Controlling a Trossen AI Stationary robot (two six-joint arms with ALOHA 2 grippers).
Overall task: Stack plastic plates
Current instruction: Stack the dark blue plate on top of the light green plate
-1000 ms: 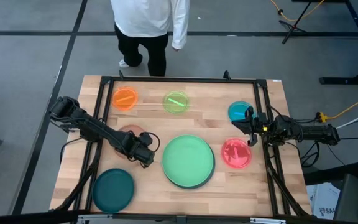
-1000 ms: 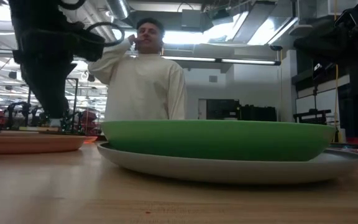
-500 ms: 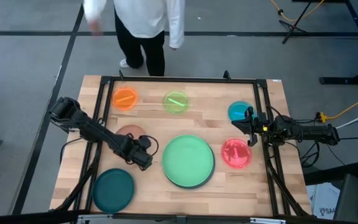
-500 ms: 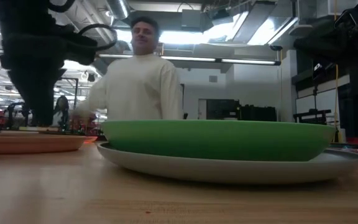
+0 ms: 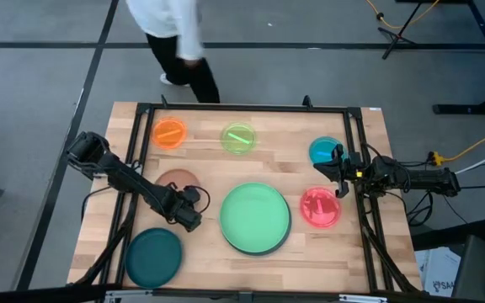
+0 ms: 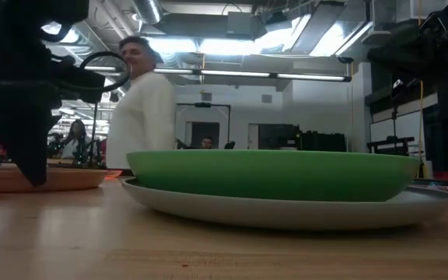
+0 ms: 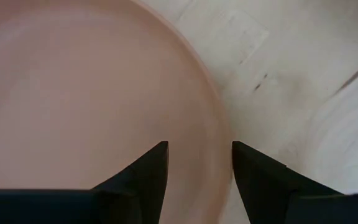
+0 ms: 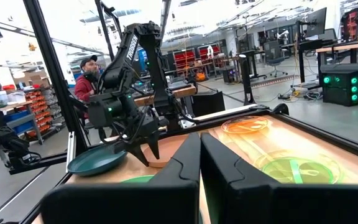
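The light green plate (image 5: 254, 217) sits nested in the grey plate (image 6: 286, 208) at the table's middle. The brown plate (image 5: 175, 179) lies left of them, and the dark teal plate (image 5: 153, 256) is at the near left. Orange (image 5: 169, 133) and lime (image 5: 238, 138) plates lie along the far side, with blue (image 5: 322, 151) and pink-red (image 5: 319, 207) plates on the right. My left gripper (image 7: 197, 146) is open and low over the brown plate's near right rim (image 7: 219, 124), one finger inside it and one outside. My right gripper (image 8: 199, 163) is shut and waits between the blue and pink-red plates. My left gripper comes down from above with its open fingers on either side of the brown plate's rim (image 7: 221, 134). Whether a finger touches the rim, I cannot tell. The plate lies flat on the table.
Dark frame rails (image 5: 141, 135) run around the table's sides. A person in a white top (image 5: 171, 25) walks past the far edge. Bare wood shows between the stack and the teal plate and along the near edge.
My left gripper has moved toward the near left and gone down, from above the table beside the brown plate to its rim. The person behind the far edge has walked toward the left. No plate has moved.
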